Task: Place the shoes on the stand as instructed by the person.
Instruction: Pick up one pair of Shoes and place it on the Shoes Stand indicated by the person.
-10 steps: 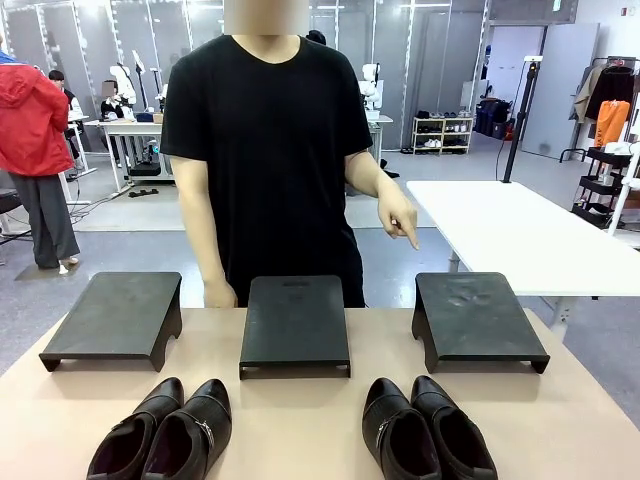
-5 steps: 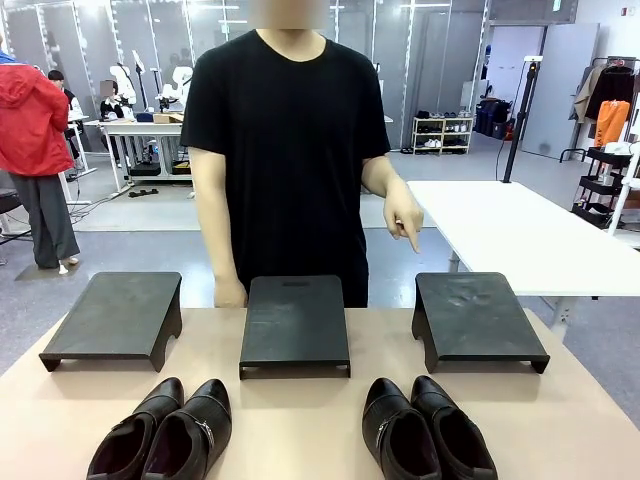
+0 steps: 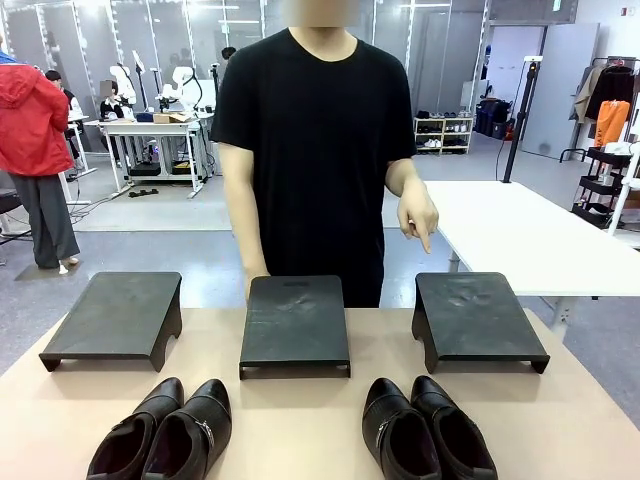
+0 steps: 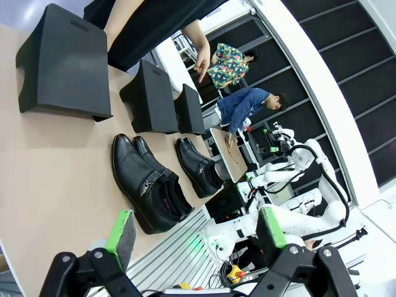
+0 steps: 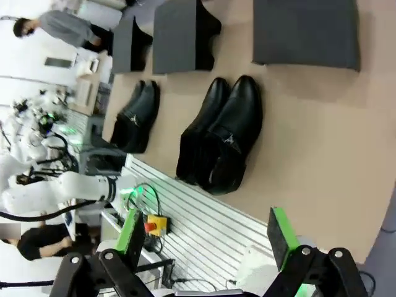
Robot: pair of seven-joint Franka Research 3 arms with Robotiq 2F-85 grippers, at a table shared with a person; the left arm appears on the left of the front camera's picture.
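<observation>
A: Shoes, position?
B: Two pairs of glossy black leather dress shoes. The left pair (image 3: 165, 435) and the right pair (image 3: 428, 432) both sit on the beige tabletop (image 3: 290, 420) near the robot's edge, toes toward the far side. The shoes in each pair lie side by side, and the pairs are well apart.

A: Stands?
B: Three matte black sloped stands lie in a row beyond the shoes: left stand (image 3: 115, 315), middle stand (image 3: 295, 322), right stand (image 3: 475, 318). All three tops are bare.

A: Person?
B: The person (image 3: 315, 150) in a black T-shirt stands behind the middle stand. One hand (image 3: 418, 218) points an index finger down, just beyond the right stand's far left corner.

A: Grippers?
B: The left gripper (image 4: 195, 228) has its green pads spread wide, holds nothing and hangs above the table edge. The right gripper (image 5: 205, 232) is likewise spread and empty.
</observation>
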